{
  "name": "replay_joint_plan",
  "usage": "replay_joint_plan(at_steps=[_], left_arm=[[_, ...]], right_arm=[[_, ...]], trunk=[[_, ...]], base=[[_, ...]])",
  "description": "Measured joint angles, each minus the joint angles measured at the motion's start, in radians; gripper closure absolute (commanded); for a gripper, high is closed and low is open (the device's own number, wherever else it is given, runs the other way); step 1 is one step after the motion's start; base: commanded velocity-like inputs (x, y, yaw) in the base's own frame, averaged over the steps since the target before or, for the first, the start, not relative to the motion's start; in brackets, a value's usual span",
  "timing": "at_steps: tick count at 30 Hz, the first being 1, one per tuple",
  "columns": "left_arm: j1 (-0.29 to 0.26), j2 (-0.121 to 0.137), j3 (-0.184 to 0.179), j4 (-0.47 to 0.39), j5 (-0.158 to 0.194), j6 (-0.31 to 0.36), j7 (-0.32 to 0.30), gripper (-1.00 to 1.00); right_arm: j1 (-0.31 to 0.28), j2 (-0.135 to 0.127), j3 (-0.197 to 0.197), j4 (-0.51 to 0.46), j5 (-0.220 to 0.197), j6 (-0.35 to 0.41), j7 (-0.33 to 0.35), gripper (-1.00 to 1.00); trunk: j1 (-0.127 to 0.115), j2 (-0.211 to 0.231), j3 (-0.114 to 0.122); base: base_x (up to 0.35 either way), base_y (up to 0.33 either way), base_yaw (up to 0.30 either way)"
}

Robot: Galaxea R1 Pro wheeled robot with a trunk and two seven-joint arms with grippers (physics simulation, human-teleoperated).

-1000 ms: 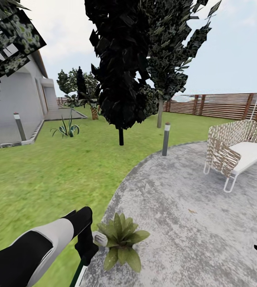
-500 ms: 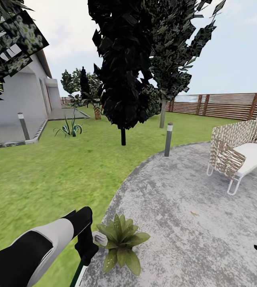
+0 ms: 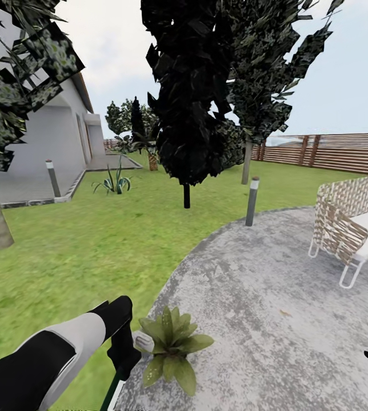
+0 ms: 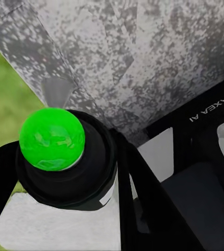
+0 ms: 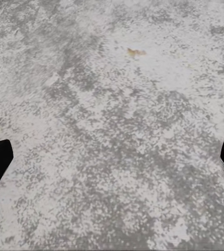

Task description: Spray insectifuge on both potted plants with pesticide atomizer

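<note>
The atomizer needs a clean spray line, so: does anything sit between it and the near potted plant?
Nothing visible does. The atomizer, held at the left end effector, sits right beside the potted plant on the patio.

Two grey bollard lamp posts, one [image 3: 52,178] at eleven o'clock and one [image 3: 252,201] at one o'clock, one low olive-green leafy rosette plant [image 3: 172,348], one woven wicker bench [image 3: 352,225], one striped-leaf agave [image 3: 114,182].

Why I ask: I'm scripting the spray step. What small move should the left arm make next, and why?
Probably ease the left gripper a little over the potted plant before spraying: its jaws hold the pesticide atomizer, whose head sits right beside the rosette's leaves at the patio edge, not above them.
</note>
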Motion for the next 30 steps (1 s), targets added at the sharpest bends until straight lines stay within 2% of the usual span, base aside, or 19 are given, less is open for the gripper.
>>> replay_joint_plan(at_steps=[6, 19, 24, 30], left_arm=[[0.0, -0.001, 0.004, -0.001, 0.003, 0.001, 0.0, 1.0], [0.0, 0.0, 0.0, -0.001, 0.0, 0.0, 0.0, 1.0], [0.0, 0.0, 0.0, -0.002, 0.001, 0.0, 0.0, 1.0], [0.0, -0.001, 0.0, -0.003, 0.001, 0.0, 0.0, 1.0]], right_arm=[[0.0, 0.0, -0.001, 0.0, -0.001, -0.001, 0.0, -1.0], [0.0, 0.0, 0.0, 0.001, -0.001, -0.002, 0.0, -1.0], [0.0, 0.0, 0.0, 0.001, -0.001, -0.002, 0.0, -1.0], [0.0, 0.0, 0.0, 0.0, -0.001, -0.003, 0.0, -1.0]], trunk=[[0.0, 0.0, 0.0], [0.0, 0.0, 0.0], [0.0, 0.0, 0.0], [0.0, 0.0, 0.0]], base=[[0.0, -0.256, 0.041], [0.0, -0.018, 0.237], [0.0, -0.247, 0.232], [0.0, -0.313, 0.031]])
